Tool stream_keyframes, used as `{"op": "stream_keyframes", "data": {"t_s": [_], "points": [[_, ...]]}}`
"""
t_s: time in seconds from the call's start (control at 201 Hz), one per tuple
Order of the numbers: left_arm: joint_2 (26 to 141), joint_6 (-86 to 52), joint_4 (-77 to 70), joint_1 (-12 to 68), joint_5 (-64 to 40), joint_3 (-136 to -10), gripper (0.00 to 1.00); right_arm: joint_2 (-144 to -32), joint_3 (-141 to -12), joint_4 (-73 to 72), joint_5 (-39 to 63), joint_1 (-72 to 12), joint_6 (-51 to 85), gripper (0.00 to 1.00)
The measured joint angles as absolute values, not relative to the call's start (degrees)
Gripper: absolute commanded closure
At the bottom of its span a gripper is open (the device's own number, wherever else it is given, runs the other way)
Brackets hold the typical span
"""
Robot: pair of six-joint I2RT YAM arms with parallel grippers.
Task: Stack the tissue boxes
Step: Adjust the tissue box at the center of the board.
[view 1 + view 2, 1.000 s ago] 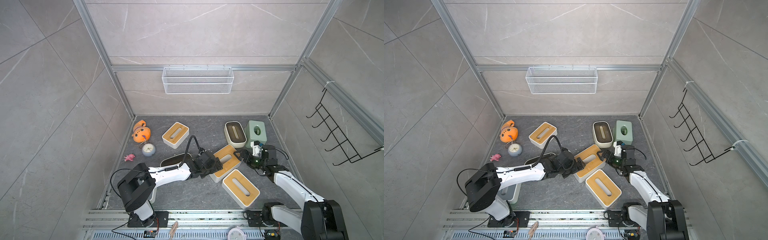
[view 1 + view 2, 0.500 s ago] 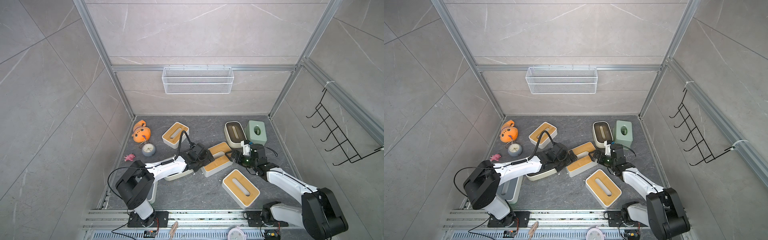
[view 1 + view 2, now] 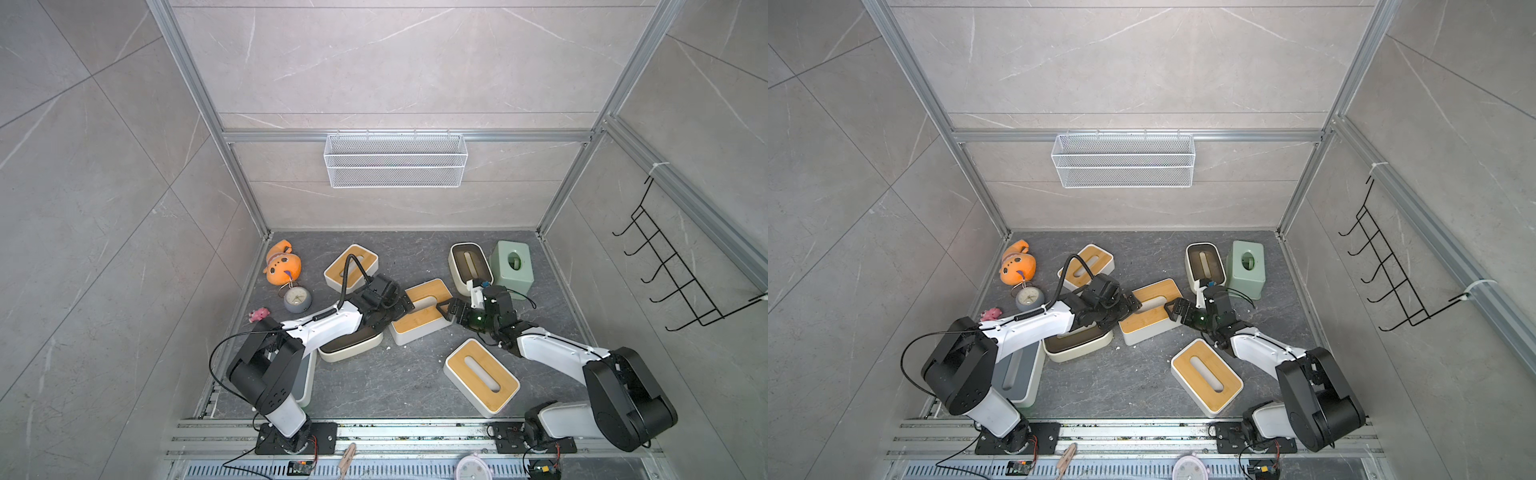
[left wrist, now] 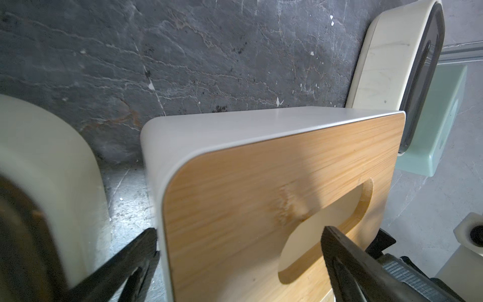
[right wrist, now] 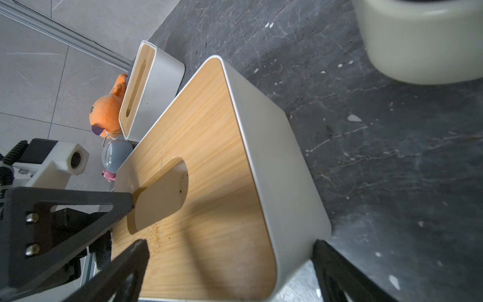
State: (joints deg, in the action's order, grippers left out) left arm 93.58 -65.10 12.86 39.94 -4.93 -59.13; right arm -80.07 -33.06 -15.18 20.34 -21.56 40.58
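Floor (image 3: pixel 395 374): dark grey stone-look slab, white flecks. Walls (image 3: pixel 395 62): grey marble tile, aluminium frame (image 3: pixel 399 136). Wire basket (image 3: pixel 395 166) on back wall, black hook rack (image 3: pixel 673 282) on right wall. 7 tissue boxes (image 3: pixel 482 376) scattered on floor. Centre bamboo-lid box (image 3: pixel 419 316): left gripper (image 4: pixel 239 232) and right gripper (image 5: pixel 230 243) both spread wide, each with 1 finger outside wall, 1 over lid.

Grey tile walls (image 3: pixel 374 62), slate floor (image 3: pixel 395 374); wire basket (image 3: pixel 395 164) back, hook rack (image 3: pixel 673 274) rt.
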Motion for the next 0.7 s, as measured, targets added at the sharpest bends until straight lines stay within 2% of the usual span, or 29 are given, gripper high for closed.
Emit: {"op": "stream_keyframes", "data": {"t_s": [0.434,0.703], "points": [[93.3,-61.0,16.8,33.8,-8.3,-63.4,0.0,-83.4,-34.4,-18.8,18.4,-25.6,43.8,0.0],[98.7,-58.2,18.1,30.9,-9.4,-70.5,0.0,-85.1,-34.6,-20.8,16.5,-26.8,45.9,0.0]]}}
